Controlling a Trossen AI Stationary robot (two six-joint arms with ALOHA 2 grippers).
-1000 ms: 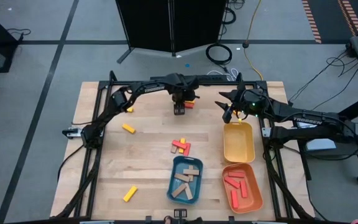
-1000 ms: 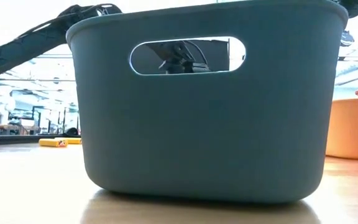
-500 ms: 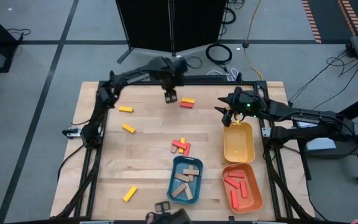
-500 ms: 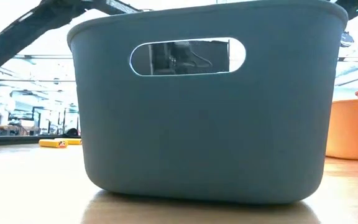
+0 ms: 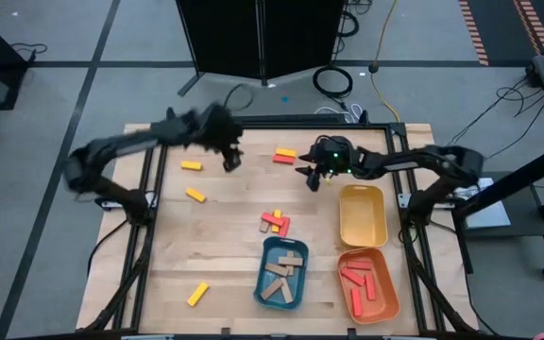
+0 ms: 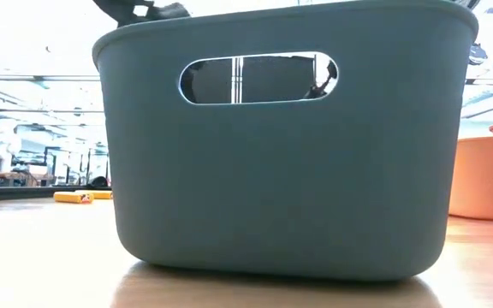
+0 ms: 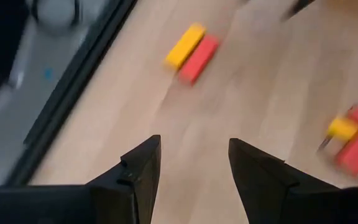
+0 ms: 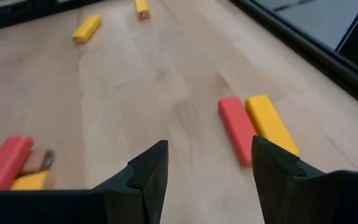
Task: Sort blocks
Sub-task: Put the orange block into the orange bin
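**Two empty grippers above a table of scattered blocks**

The blocks were small rectangular bars with flat faces and squared ends, painted glossy red or yellow, or left as plain tan wood. All places here are given from the blue tray (image 5: 281, 273), a rounded rectangular plastic bin near the front edge of the pale wooden table (image 5: 225, 236).

Tan blocks (image 5: 282, 275) lay jumbled inside the blue tray. Just behind it, a small cluster of red and yellow blocks (image 5: 274, 223) lay touching one another on the bare wood. Farther behind, near the table's back edge, a red and yellow pair (image 5: 284, 155) lay side by side, long faces touching. Three lone yellow blocks lay to the tray's left: one (image 5: 197, 294) near the front, one (image 5: 195, 195) farther back, and one (image 5: 191, 165) near the back edge.

To the tray's right sat an orange tray (image 5: 367, 284) holding red blocks (image 5: 360, 281). Behind that tray was a yellow tray (image 5: 363, 215) of the same smooth, rounded shape.

The left gripper (image 5: 230, 158) hung over the back of the table, left of the red and yellow pair, its dark wedge-shaped fingers (image 7: 143, 176) parted with nothing between them. The right gripper (image 5: 313, 179) hung just right of the same pair, fingers (image 8: 150, 176) likewise apart and empty.
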